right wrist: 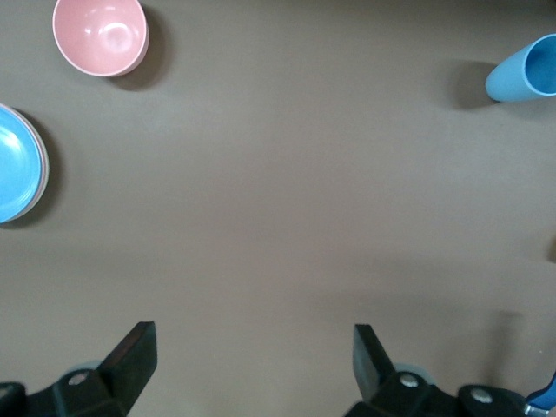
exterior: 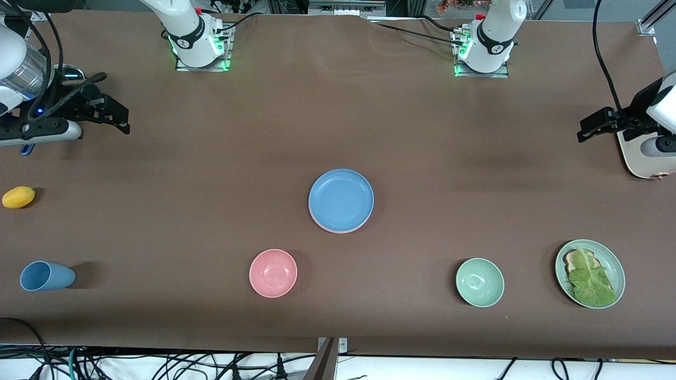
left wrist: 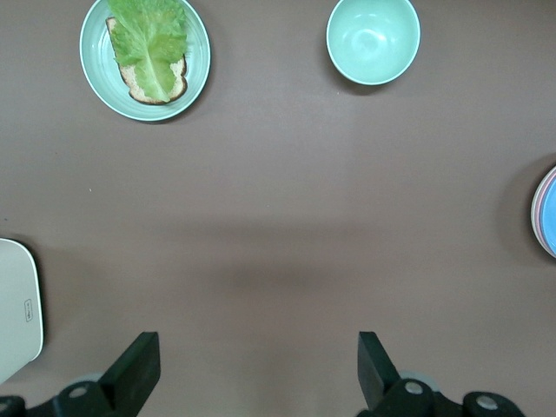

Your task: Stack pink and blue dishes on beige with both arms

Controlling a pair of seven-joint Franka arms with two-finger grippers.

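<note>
Blue dish (exterior: 341, 199) tops stack mid-table, well apart from both spread pincers.

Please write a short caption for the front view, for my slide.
Sky-blue round plastic plate stacked on a pale pink plate at mid-table; both open hands, left and right, wait at the table ends.

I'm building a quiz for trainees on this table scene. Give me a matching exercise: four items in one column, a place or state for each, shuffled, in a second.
1. blue plate
2. blue cup
3. lettuce leaf
4. pink bowl

A. standing upright near the yellow fruit
B. on bread on the mint-green plate
C. stacked on a pink plate
D. upright and empty, nearer the front camera than the stack

Pairs: 1-C, 2-A, 3-B, 4-D
</note>
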